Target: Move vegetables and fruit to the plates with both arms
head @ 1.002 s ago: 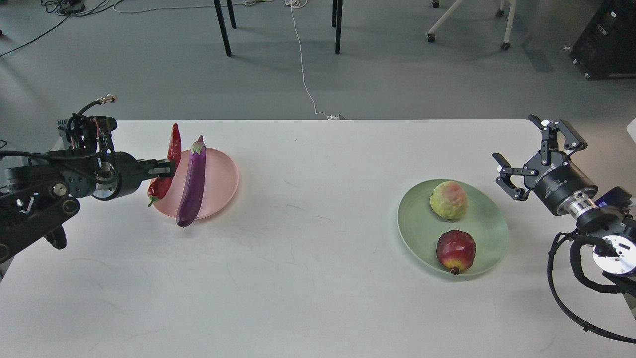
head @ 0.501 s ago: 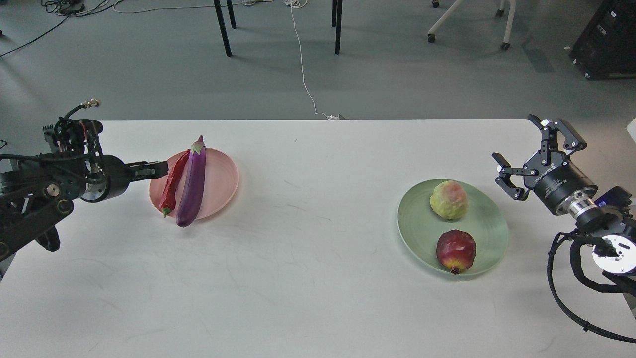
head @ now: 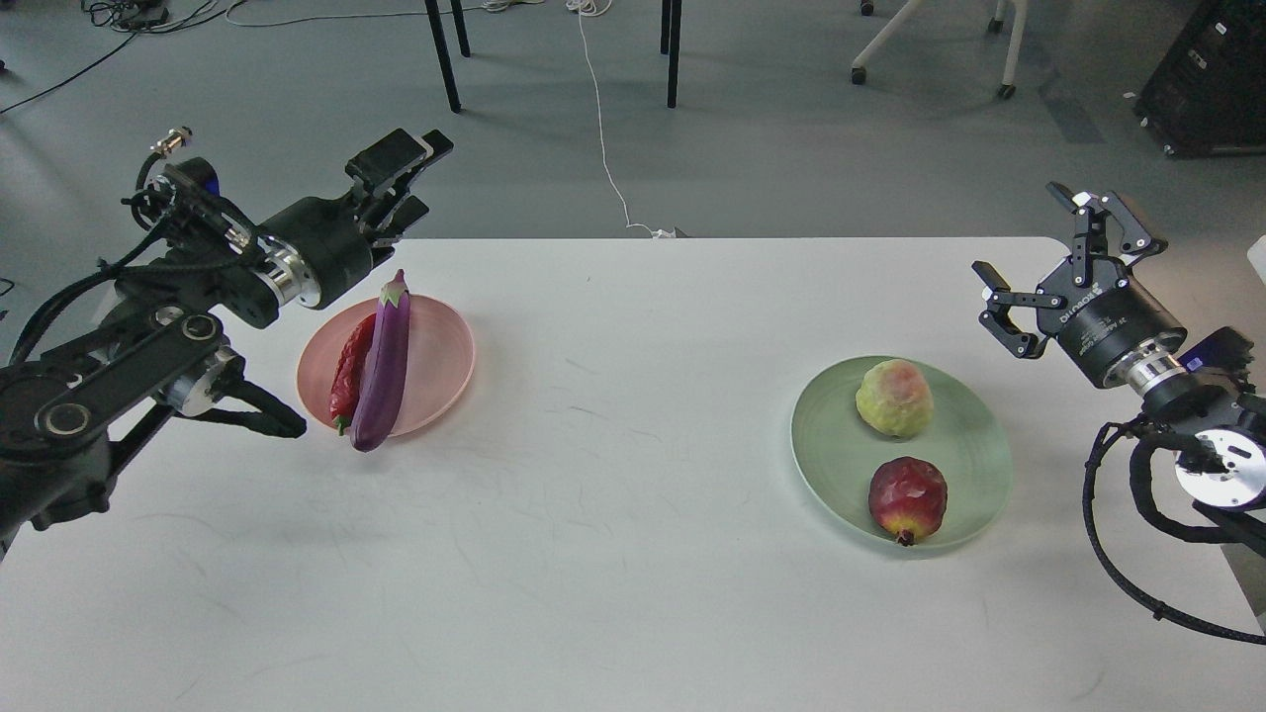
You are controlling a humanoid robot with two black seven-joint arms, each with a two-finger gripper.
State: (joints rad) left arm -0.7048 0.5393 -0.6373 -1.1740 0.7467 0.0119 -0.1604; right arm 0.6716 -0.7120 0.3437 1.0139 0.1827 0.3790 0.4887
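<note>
The purple eggplant point(head: 384, 366) and the red chili pepper point(head: 348, 371) lie side by side on the pale pink plate point(head: 440, 361), with the chili on the left. My left gripper point(head: 413, 181) is open and empty, raised above the plate's far left side. The yellow-green fruit point(head: 894, 398) and the dark red pomegranate point(head: 907, 499) sit on the pale green plate point(head: 974, 440). My right gripper point(head: 1024, 242) is open and empty, up and to the right of the green plate.
The white table point(head: 633, 514) ends just behind the plates. On the floor beyond it are black table legs point(head: 443, 54), a white cable point(head: 603, 129) and a chair base point(head: 930, 44). A black case point(head: 1212, 74) stands at the far right.
My left gripper let go of the chili, which now lies on the pink plate beside the eggplant, then lifted up and back. My right gripper rose slightly.
</note>
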